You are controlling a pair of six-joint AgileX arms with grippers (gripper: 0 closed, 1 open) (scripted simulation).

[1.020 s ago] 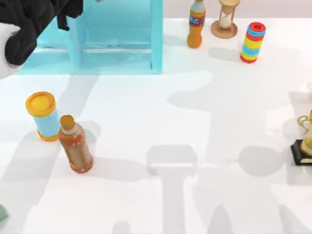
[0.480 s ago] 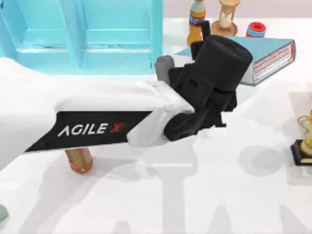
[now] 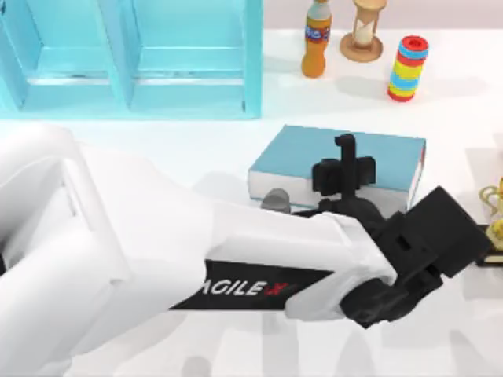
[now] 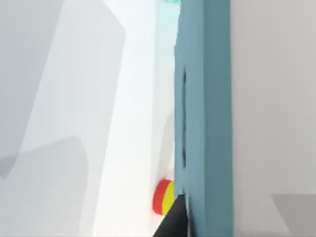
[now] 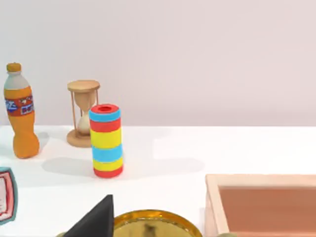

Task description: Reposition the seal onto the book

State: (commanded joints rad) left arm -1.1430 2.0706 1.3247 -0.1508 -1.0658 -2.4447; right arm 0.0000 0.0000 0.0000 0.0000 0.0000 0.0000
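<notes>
While the white AgileX left arm [image 3: 157, 259] is stretching across the table [image 3: 196, 149] from the top view's lower left toward its right, the book [image 3: 377, 153] is lying flat right of centre, teal-blue cover up and white page edges facing the near side. The left gripper [image 3: 343, 169] is hanging over the near half of the cover; whether it is open, closed or gripping anything cannot be told. Through the left wrist camera the book's teal side [image 4: 205, 113] is looming very close, with a dark tip of the gripper [image 4: 173, 222] sitting right against it and a red-and-yellow striped cylinder [image 4: 163, 197] peeking out beyond.

Behind the book, a light blue shelf unit [image 3: 157, 63] is standing along the far left edge, while an orange drink bottle [image 3: 316, 47], a wooden hourglass [image 3: 363, 35] and the striped cylinder [image 3: 407, 69] are lining the far right. A gold trophy [image 3: 493, 220] is sitting at the right edge.

The right gripper [image 5: 94, 222] is waiting parked on the right side just beside the trophy's gold rim [image 5: 153, 222] and near a wooden box [image 5: 261, 202]; its state cannot be told either.
</notes>
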